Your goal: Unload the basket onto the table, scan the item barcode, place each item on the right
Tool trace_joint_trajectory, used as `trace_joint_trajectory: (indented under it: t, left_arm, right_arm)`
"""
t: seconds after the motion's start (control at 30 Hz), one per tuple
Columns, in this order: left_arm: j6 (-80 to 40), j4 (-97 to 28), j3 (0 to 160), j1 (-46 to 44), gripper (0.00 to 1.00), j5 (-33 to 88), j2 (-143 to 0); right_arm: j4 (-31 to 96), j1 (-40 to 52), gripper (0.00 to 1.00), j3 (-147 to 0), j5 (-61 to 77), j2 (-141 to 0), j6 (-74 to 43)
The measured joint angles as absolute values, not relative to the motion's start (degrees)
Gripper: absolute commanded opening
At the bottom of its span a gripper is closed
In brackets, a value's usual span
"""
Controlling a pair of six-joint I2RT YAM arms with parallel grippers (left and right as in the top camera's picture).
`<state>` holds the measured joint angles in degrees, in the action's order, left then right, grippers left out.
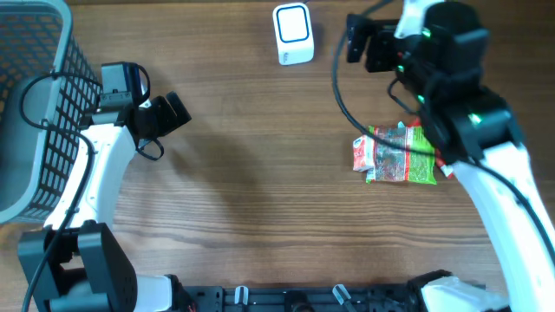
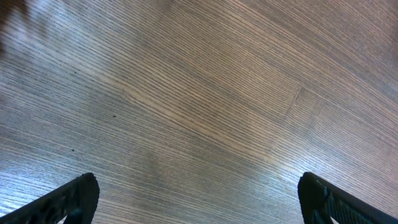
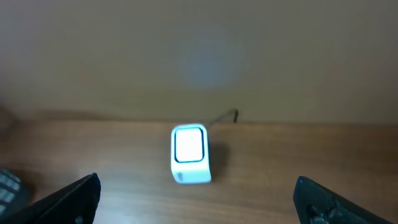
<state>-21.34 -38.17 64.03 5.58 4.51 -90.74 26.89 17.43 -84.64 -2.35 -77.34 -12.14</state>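
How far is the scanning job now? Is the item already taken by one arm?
Done: nothing visible yet; the packet lies on the table, ungripped. In hand: nothing, the left gripper and right gripper are both open and empty; the right one faces the scanner. Left: pick up the packet and show its barcode to the scanner.

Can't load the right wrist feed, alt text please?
A white scanner stands centred on the wooden table by the wall, window glowing. The right gripper hangs open and empty, a finger in each bottom corner.
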Motion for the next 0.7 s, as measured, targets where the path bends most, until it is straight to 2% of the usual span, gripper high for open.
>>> trace_joint_trajectory:
  t: [0.7]
  left_arm:
    - [-21.34, -38.13, 64.03, 5.58, 1.0, 4.51, -90.74]
  right_arm:
    - [30.59, 15.9, 1.0, -83.72, -4.78, -49.98, -12.14]
